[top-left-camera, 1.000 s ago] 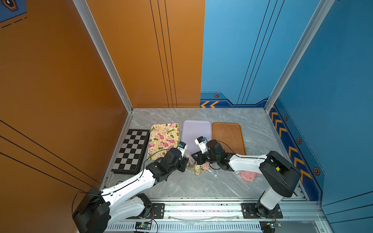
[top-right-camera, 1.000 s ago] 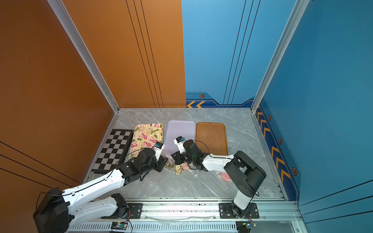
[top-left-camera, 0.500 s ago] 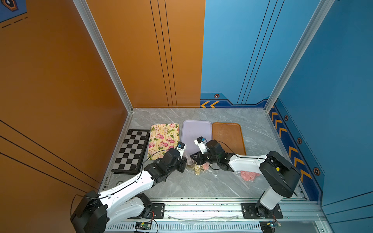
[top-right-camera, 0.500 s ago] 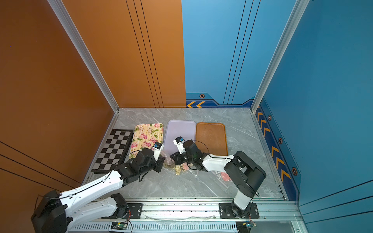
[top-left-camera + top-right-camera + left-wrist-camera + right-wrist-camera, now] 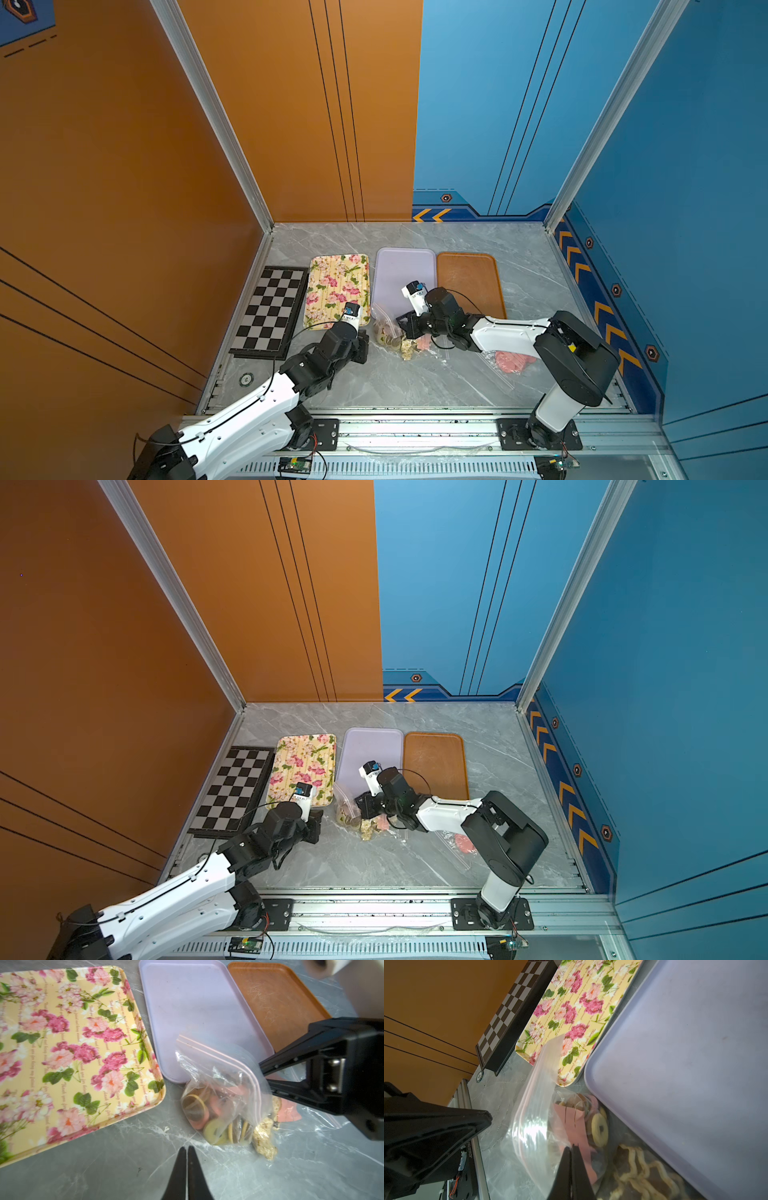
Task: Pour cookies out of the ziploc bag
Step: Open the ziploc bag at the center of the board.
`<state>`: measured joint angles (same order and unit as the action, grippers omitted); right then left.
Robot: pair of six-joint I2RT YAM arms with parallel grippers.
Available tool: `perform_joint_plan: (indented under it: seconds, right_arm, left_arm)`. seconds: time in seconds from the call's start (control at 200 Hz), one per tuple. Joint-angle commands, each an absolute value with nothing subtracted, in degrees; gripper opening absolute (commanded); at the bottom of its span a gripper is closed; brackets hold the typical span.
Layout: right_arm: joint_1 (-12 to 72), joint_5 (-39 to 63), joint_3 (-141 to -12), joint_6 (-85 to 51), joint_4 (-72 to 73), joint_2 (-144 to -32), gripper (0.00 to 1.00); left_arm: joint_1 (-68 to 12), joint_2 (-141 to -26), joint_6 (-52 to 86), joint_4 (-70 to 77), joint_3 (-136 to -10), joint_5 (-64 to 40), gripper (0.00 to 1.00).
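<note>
The clear ziploc bag point(image 5: 218, 1084) lies on the marble floor by the lilac tray's near end, in both top views point(image 5: 388, 328) point(image 5: 351, 808). It holds round brown, pink and yellow cookies point(image 5: 199, 1109) point(image 5: 600, 1128). My right gripper point(image 5: 572, 1146) point(image 5: 401, 326) is shut on the bag's plastic close to its pink zip strip point(image 5: 254, 1082). My left gripper point(image 5: 187, 1148) point(image 5: 365, 345) hovers just short of the bag's bottom, its fingers together with nothing between them.
A second bag with cream and dark cookies point(image 5: 639, 1167) lies under the first. A third bag of pink discs point(image 5: 513, 361) is by the right arm. Floral tray point(image 5: 338, 286), lilac tray point(image 5: 405, 270), brown tray point(image 5: 469, 278) and a chessboard point(image 5: 270, 311) line the back.
My left gripper has drawn back a little from the bag and its fingers have come together. The right gripper keeps its hold and has not moved.
</note>
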<state>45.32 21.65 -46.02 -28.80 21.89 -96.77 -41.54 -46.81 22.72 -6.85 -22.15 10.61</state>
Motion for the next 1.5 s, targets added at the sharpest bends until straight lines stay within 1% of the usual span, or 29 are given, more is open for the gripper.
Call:
perform_joint_plan:
  seconds: [0.0, 0.04, 0.15, 0.375, 0.42, 0.506, 0.611, 0.776, 0.981, 1.066, 1.266, 1.497]
  right_arm:
    - [45.44, 22.55, -46.08, -28.91, 23.01, -97.54, 0.00]
    - [45.59, 23.20, -45.97, -28.93, 23.66, -97.57, 0.00]
    - [45.88, 24.33, -45.62, -28.87, 25.14, -97.23, 0.00]
    - [46.12, 24.78, -45.28, -28.39, 25.84, -96.55, 0.00]
    - [46.07, 24.87, -45.18, -28.39, 25.84, -96.51, 0.00]
    - [46.05, 25.13, -45.27, -28.39, 25.97, -96.59, 0.00]
    - [46.14, 24.98, -45.22, -28.30, 25.85, -96.50, 0.00]
    - [45.71, 24.44, -44.80, -28.46, 25.84, -96.09, 0.00]
    - [44.61, 19.06, -43.78, -28.65, 22.95, -94.17, 0.00]
    - [44.22, 18.39, -43.85, -28.75, 22.16, -94.22, 0.00]
    - [44.21, 16.81, -44.69, -28.61, 19.44, -94.76, 0.00]
    - [43.72, 12.78, -45.33, -29.07, 15.40, -94.86, 0.00]
  left_arm:
    - [-41.91, -46.70, 19.39, -0.54, -21.71, 1.48, 0.29]
    - [-42.22, -47.58, 18.49, 0.06, -22.55, -0.03, 0.33]
    - [-42.45, -52.39, 15.86, -0.12, -25.66, -1.58, 0.38]
    - [-42.32, -61.91, 13.45, -0.72, -30.78, -1.30, 0.39]
    - [-42.28, -63.13, 13.40, -1.24, -31.71, -0.21, 0.37]
    - [-42.03, -64.81, 13.16, -3.22, -33.47, 0.85, 0.21]
    - [-42.01, -65.34, 13.10, -3.69, -33.84, 1.43, 0.00]
    - [-42.09, -62.78, 14.40, -3.43, -31.77, 3.58, 0.00]
    - [-41.99, -58.34, 16.71, -6.12, -28.57, 9.51, 0.00]
    - [-41.80, -56.11, 17.48, -7.03, -27.01, 10.71, 0.00]
    - [-40.07, -52.70, 18.37, -6.88, -24.03, 8.92, 0.00]
    - [-38.04, -53.58, 18.08, -5.10, -22.98, 3.56, 0.00]
